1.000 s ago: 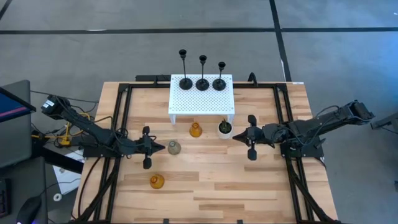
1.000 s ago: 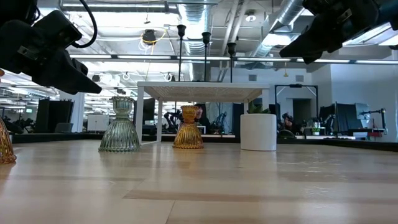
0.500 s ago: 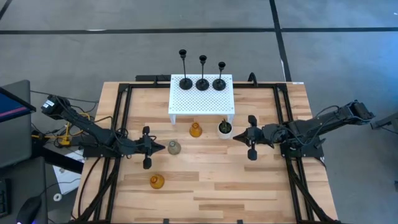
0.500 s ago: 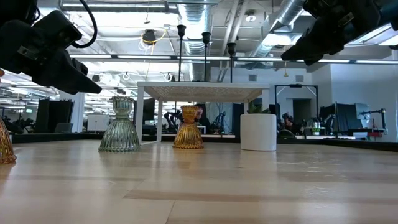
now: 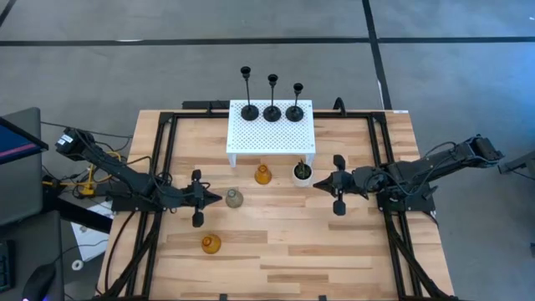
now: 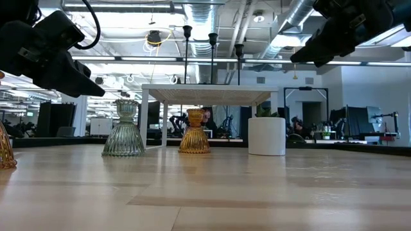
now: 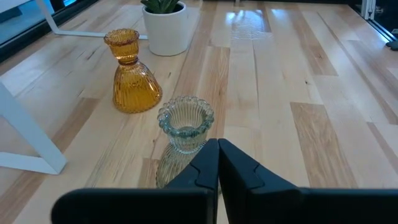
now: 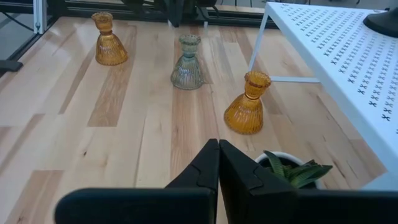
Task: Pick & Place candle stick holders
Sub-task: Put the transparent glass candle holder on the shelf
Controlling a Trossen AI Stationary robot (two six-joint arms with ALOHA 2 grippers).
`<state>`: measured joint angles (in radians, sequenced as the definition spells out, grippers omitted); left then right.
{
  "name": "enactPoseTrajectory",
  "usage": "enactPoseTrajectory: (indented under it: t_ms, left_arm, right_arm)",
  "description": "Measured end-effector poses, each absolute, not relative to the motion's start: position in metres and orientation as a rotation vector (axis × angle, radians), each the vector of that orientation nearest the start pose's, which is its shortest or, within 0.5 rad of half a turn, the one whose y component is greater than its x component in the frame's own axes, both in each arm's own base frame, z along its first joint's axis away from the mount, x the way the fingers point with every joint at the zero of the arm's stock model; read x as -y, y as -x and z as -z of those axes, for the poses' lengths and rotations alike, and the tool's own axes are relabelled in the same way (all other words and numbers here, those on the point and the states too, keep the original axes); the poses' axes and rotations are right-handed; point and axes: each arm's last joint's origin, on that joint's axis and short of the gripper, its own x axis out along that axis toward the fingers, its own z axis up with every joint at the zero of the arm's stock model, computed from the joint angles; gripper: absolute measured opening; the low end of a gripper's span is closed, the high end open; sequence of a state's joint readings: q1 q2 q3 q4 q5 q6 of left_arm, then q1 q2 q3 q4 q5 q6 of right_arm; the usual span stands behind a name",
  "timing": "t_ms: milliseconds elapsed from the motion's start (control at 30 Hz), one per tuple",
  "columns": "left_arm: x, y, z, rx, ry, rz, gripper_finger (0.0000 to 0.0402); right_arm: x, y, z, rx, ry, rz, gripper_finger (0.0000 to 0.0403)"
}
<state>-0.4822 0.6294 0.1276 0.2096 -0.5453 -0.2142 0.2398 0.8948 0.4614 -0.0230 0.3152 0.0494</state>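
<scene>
From above, nothing has shifted since the earlier frame: three black thin-stemmed candle stick holders [image 5: 272, 109] stand on the white perforated stand [image 5: 272, 138]; the left gripper [image 5: 219, 198] hovers clenched and empty just beside the pale grey ribbed glass holder [image 5: 234, 198], the right gripper [image 5: 318, 183] clenched and empty near the white plant pot [image 5: 302, 172]. At table height, the right arm sits slightly differently. The left wrist shows pinched fingers [image 7: 239, 168] over the grey holder. The right wrist shows two amber glass holders [image 8: 247, 112].
</scene>
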Motion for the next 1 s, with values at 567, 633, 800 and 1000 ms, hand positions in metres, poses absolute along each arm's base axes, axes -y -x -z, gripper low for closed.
enactPoseTrajectory:
  t_ms: [567,633,800,1000]
  left_arm:
    - [0.051,-0.13,-0.167,-0.246,0.069,-0.09,0.0007]
    - [0.051,-0.13,-0.167,-0.246,0.069,-0.09,0.0009]
    - [0.051,-0.13,-0.167,-0.246,0.069,-0.09,0.0008]
    - [0.051,-0.13,-0.167,-0.244,0.068,-0.102,0.0006]
  right_arm:
    - [-0.034,-0.175,-0.23,-0.384,0.084,0.079,0.0]
    - [-0.033,-0.173,-0.231,-0.382,0.083,0.08,0.0]
    - [-0.032,-0.168,-0.229,-0.39,0.085,0.08,0.0]
    - [-0.026,-0.159,-0.203,-0.325,0.034,0.102,0.0]
